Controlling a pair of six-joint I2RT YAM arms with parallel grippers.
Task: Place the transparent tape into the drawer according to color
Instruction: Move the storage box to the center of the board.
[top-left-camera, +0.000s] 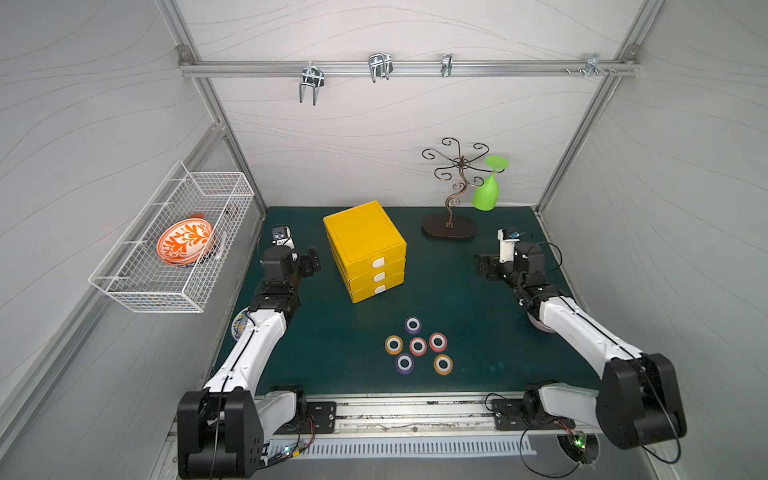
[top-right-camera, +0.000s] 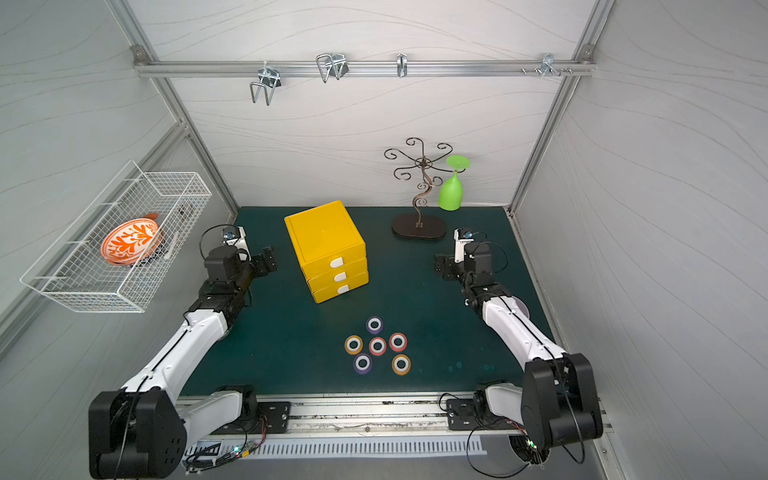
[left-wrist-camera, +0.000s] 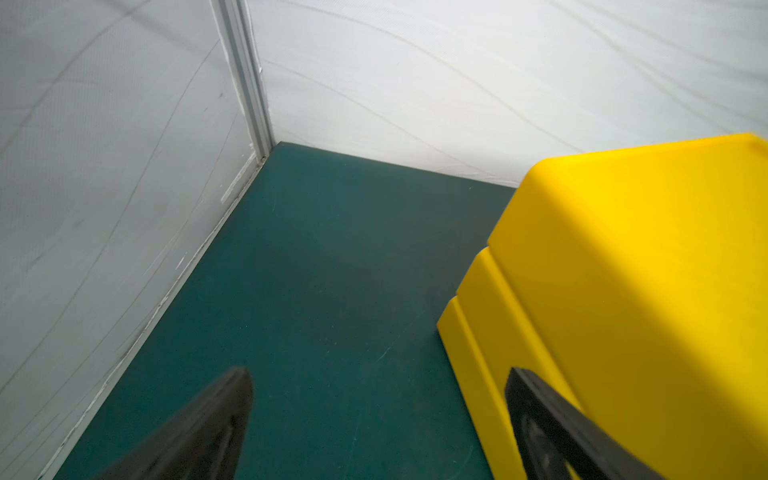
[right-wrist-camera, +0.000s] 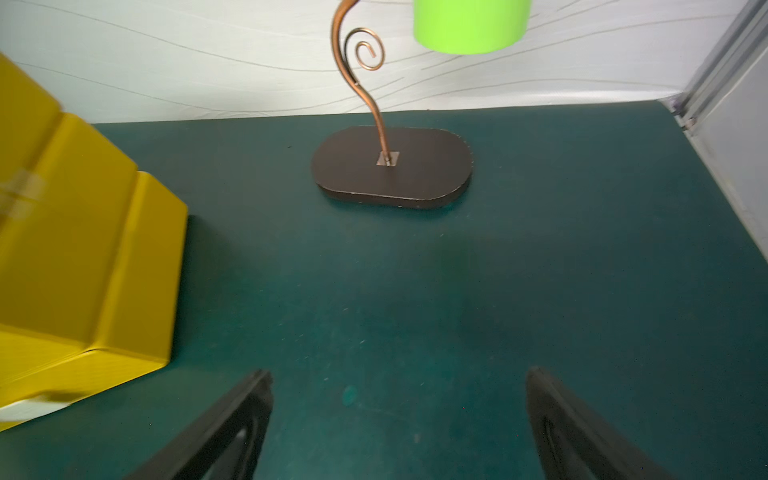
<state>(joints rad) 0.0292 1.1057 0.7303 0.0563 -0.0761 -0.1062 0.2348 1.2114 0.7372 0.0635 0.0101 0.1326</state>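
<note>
The six tape rolls (top-left-camera: 417, 345) lie flat, holes up, in a close bunch on the green bench (top-left-camera: 478, 332). They are low in the middle of both top views, just below the yellow box (top-left-camera: 363, 245), whose three drawers (top-left-camera: 365, 279) are all shut. The left pincer (top-left-camera: 314, 259) and the right pincer (top-left-camera: 480, 266) sit higher up, one on each side of the box, both wide open and holding nothing. The rolls are round, so any side works, and the right pincer looks a bit nearer, with the bunch down and to its left in the frame.
</note>
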